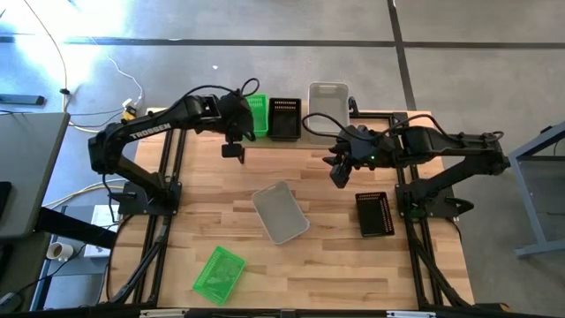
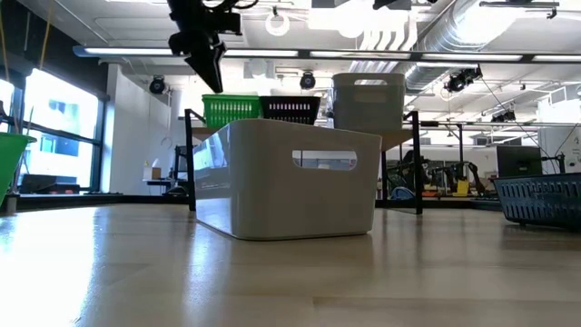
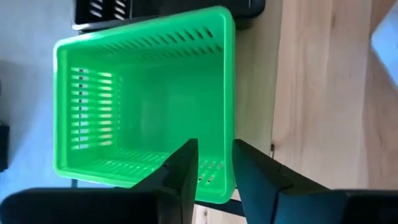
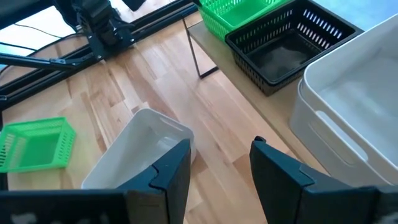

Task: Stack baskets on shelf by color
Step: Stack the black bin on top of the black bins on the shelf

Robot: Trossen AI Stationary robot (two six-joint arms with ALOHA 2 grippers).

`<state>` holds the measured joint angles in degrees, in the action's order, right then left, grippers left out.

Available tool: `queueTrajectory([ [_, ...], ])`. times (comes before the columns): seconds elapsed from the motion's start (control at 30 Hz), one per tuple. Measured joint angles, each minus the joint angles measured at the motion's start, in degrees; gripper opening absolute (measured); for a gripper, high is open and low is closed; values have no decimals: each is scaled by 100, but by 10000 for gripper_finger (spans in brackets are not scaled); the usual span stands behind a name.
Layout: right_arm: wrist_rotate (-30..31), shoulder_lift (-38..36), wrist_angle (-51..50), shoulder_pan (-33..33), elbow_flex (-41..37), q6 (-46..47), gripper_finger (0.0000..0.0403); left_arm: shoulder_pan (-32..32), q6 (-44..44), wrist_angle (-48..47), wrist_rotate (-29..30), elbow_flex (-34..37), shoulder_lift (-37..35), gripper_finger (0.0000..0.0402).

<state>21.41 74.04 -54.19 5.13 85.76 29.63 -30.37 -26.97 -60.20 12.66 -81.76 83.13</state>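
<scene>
The shelf (image 1: 305, 140) stands along the table's far edge and carries a green basket (image 1: 257, 115), a black basket (image 1: 284, 118) and a pale grey basket (image 1: 328, 99), side by side. My left gripper (image 3: 215, 177) is open and hovers above the near wall of the shelf's green basket (image 3: 143, 93); the low view shows it above the rim (image 2: 211, 68). My right gripper (image 4: 221, 168) is open and hangs over the table in front of the shelf, near the shelf's grey basket (image 4: 354, 106). A second grey basket (image 1: 281, 212) sits upright at mid-table.
A black basket (image 1: 375, 215) sits upright on the table's right side below the right arm. A green basket (image 1: 218, 274) lies tilted near the table's near left corner. Bare wood lies between the shelf and the upright grey basket (image 2: 290, 182).
</scene>
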Motion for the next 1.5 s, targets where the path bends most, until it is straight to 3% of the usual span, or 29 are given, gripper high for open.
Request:
queueTrajectory([
  [0.27,-114,2,-7,0,0,61,151,4,57,2,57,-319,-107,86],
  [0.4,-484,2,-438,84,0,311,151,12,259,2,126,-443,-128,86],
  [0.73,-1285,31,-1842,768,-211,1215,151,596,1428,-2,-673,-522,-536,86],
  [1.0,-2140,35,-1780,1501,-1167,1822,151,1378,1918,-1,-833,-518,-933,86],
  [1.5,-2344,33,-1049,3026,-2527,2025,151,2100,1988,-2,-773,-516,-1012,86],
])
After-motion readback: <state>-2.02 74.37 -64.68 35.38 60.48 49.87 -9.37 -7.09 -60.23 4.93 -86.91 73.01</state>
